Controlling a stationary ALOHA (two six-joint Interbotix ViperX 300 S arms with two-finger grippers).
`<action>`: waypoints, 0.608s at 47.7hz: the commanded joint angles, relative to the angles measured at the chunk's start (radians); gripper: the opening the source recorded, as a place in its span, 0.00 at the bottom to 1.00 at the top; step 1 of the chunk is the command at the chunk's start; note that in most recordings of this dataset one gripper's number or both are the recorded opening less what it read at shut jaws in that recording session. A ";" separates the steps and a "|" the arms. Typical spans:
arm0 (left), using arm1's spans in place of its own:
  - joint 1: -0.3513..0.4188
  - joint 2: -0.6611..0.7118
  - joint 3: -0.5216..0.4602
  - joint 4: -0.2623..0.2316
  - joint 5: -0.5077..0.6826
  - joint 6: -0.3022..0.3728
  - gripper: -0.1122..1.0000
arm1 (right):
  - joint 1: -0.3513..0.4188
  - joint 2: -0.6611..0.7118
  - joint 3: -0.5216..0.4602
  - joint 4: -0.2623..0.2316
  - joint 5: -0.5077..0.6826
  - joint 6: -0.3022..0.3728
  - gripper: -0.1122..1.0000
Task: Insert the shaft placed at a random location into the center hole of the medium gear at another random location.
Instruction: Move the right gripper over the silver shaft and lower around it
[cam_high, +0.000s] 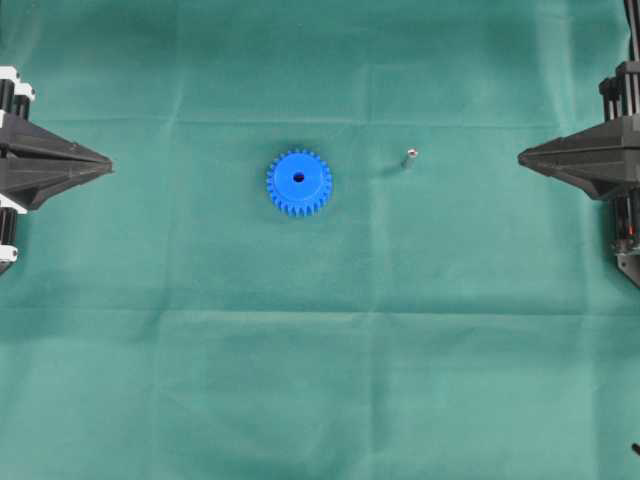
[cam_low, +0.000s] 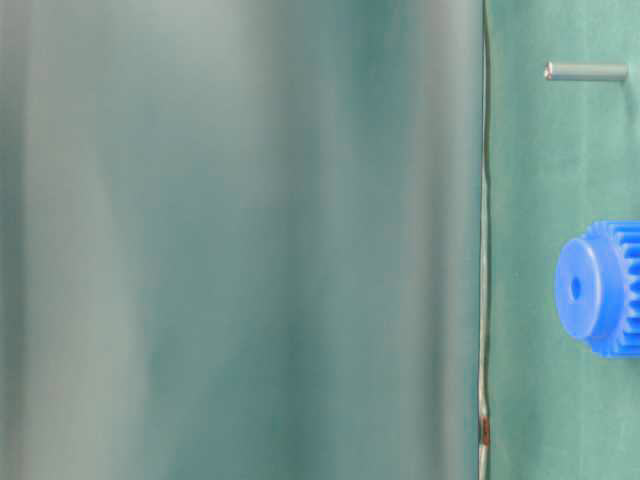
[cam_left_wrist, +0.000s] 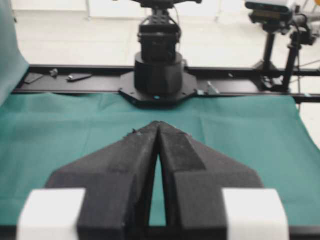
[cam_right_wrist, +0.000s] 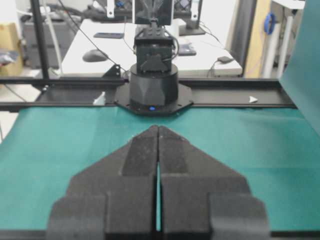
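I see the medium gear lying flat mid-cloth, toward the green cloth's far edge, center hole facing up. The shaft stands just right of it (not touching). My left gripper and right gripper sit at opposite edges, pincers closed, holding nothing.
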 joint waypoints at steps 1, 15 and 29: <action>0.000 -0.014 -0.044 0.012 0.028 0.003 0.10 | -0.029 0.015 -0.012 -0.006 -0.002 -0.006 0.11; 0.000 -0.017 -0.046 0.012 0.044 0.003 0.10 | -0.064 0.107 -0.028 -0.006 0.032 -0.012 0.11; 0.000 -0.020 -0.046 0.014 0.043 0.003 0.10 | -0.114 0.241 -0.028 -0.002 0.002 -0.009 0.12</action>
